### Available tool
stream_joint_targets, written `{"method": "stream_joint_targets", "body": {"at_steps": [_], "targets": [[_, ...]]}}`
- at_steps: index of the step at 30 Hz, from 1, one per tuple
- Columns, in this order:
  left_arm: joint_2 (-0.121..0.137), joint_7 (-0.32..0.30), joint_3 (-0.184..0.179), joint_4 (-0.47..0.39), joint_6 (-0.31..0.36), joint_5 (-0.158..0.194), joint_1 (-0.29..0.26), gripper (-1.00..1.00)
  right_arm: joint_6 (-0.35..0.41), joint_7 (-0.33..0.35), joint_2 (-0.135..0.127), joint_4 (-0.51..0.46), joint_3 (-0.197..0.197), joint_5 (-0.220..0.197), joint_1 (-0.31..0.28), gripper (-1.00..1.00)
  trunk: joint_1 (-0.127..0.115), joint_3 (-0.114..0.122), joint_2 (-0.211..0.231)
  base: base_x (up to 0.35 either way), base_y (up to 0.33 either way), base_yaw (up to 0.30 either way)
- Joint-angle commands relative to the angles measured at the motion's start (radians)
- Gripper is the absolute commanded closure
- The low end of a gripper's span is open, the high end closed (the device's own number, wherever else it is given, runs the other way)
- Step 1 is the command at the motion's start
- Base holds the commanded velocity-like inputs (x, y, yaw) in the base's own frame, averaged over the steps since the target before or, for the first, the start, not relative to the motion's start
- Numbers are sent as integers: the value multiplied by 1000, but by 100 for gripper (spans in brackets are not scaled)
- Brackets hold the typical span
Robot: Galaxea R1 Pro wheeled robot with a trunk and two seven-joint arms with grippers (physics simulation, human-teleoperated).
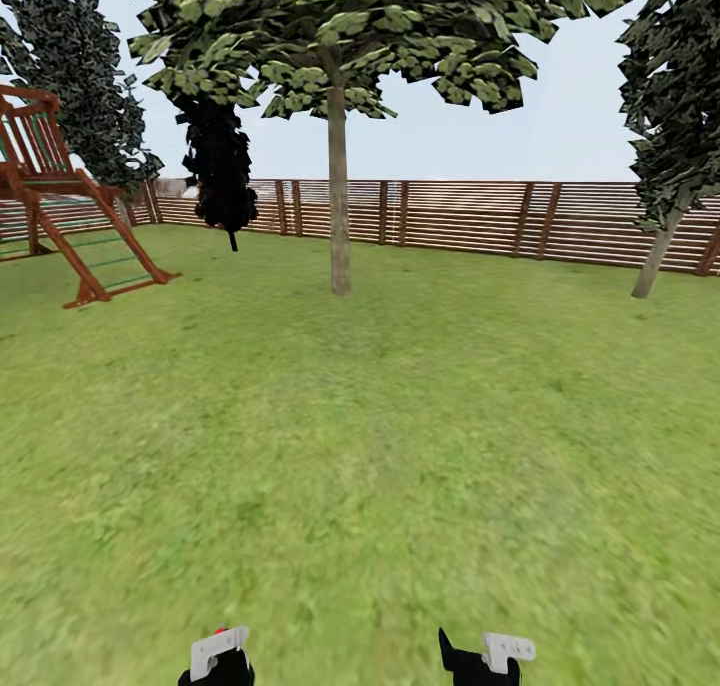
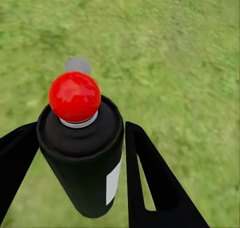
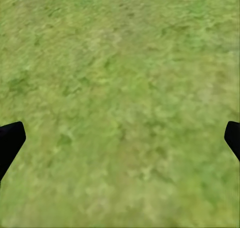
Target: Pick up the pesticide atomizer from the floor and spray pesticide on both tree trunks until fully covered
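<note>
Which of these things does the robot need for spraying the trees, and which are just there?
Needed: the sprayer can, held in the left gripper; the leafy tree and its trunk.
Just there: the climbing frame, the fence, the black conifer.

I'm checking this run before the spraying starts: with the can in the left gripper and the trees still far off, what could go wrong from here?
1. The black can with the red cap sits between the left gripper's fingers; driving over the grass might shake it loose.
2. The tree trunk stands well away on the open lawn, so spraying from here would probably miss.
3. The second trunk leans, so even coverage may be harder.
</note>
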Motion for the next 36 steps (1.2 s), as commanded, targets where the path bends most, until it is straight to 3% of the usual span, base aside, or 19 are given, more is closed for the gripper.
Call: {"method": "stream_joint_targets", "body": {"at_steps": [1, 22, 36], "targets": [[1, 10, -8, -1, -5, 3, -1, 100, -5, 2, -1, 1, 6, -11, -1, -100, 1, -2, -2, 339, 72, 0], [1, 9, -8, 0, -5, 3, -1, 100, -4, 0, -1, -1, 6, -9, -1, -100, 1, -2, -2, 339, 72, 0], [2, 9, -8, -2, -5, 3, -1, 100, -3, -5, -1, -1, 6, -9, -2, -100, 1, -2, -2, 339, 72, 78]]}}
